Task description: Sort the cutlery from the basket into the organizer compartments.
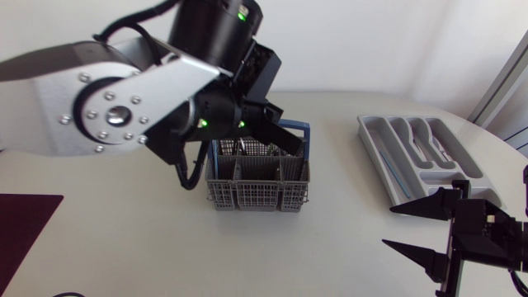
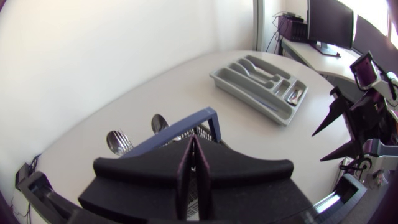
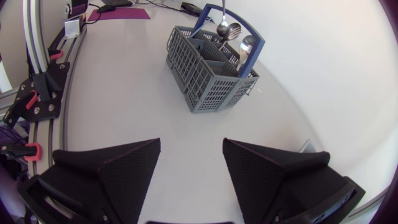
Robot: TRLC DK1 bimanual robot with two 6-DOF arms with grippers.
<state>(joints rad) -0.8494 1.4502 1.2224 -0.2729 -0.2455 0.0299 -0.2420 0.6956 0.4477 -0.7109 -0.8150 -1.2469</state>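
Observation:
The grey cutlery basket [image 1: 256, 183] with a blue handle [image 2: 180, 129] stands mid-table. Two spoon bowls [image 2: 116, 142] stick up from its far side, also seen in the right wrist view as spoons [image 3: 234, 30]. My left gripper [image 1: 292, 146] reaches down over the basket's back right part, its fingers pressed together [image 2: 194, 144]; whether a thin handle sits between them is hidden. The grey organizer [image 1: 381, 157] lies at the right, with some cutlery in its compartments. My right gripper [image 1: 412, 229] hangs open near the front right, nothing between its fingers [image 3: 189, 162].
A dark red mat [image 1: 25, 223] lies at the front left corner. The left arm's large links hang over the table's back left. Bare tabletop stretches between the basket [image 3: 208, 71] and the organizer [image 2: 261, 87].

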